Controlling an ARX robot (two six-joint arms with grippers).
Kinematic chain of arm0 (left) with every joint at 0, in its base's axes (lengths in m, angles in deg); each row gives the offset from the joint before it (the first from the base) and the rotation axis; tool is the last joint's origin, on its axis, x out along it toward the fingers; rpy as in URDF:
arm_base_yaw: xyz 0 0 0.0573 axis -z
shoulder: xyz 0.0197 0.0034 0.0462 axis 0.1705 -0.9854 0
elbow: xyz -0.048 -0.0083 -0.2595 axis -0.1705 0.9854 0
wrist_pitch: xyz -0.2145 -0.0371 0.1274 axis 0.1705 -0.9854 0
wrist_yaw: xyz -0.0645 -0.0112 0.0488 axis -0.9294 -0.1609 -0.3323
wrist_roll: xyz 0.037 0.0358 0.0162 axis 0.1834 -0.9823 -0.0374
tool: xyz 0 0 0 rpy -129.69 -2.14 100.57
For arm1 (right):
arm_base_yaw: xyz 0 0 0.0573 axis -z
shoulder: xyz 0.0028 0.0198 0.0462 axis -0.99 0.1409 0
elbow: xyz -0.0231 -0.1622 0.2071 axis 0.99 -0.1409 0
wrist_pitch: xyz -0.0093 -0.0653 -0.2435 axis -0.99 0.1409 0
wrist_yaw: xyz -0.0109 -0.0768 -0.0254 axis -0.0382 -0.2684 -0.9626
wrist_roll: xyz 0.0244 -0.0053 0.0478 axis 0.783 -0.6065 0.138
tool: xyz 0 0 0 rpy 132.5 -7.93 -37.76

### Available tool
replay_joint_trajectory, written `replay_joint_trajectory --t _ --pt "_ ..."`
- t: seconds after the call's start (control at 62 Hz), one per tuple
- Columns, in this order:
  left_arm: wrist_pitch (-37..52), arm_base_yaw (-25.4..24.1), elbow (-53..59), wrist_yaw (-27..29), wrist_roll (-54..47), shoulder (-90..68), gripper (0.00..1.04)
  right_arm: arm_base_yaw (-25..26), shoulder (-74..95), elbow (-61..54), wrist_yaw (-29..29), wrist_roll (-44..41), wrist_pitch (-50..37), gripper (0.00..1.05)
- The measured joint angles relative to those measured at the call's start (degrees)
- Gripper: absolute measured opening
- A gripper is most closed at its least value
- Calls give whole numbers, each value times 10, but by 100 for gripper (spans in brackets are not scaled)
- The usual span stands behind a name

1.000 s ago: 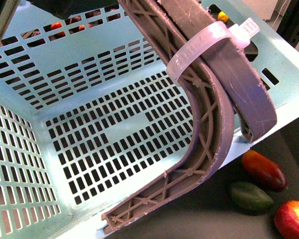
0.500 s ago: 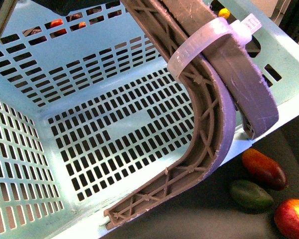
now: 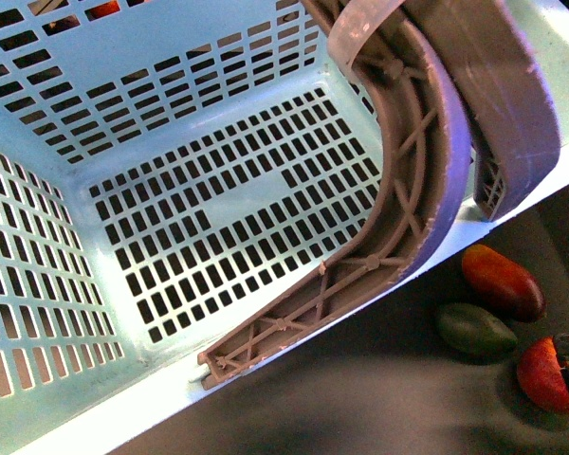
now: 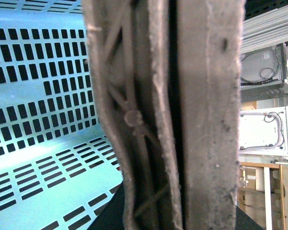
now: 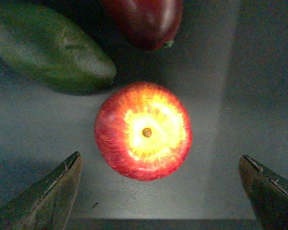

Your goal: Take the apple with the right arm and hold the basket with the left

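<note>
front view: the basket [image 3: 171,57] is tilted and fills most of the frame, its ribbed handles [image 3: 427,171] bound by a zip tie [image 3: 356,24]. on the dark worktop [image 3: 360,398] to its right lie a red mango [image 3: 501,282], a green mango [image 3: 474,329] and the apple [image 3: 541,374].

left wrist view: the handles fill the frame at close range. left gripper jaws are closed around them.

right wrist view: right gripper [image 5: 159,157] jaws stand wide apart, the apple between them, stem end up, untouched.
</note>
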Motion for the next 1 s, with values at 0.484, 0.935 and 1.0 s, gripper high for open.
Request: replay_joint_trajectory --t 0.484,0.935,1.0 --pt "0 0 0 0 0 0 16 -10 114 60 -1 31 -1 96" --pt "0 0 0 0 0 0 16 6 148 93 3 32 12 80" --pt "0 0 0 0 0 0 16 8 146 93 4 29 13 78"
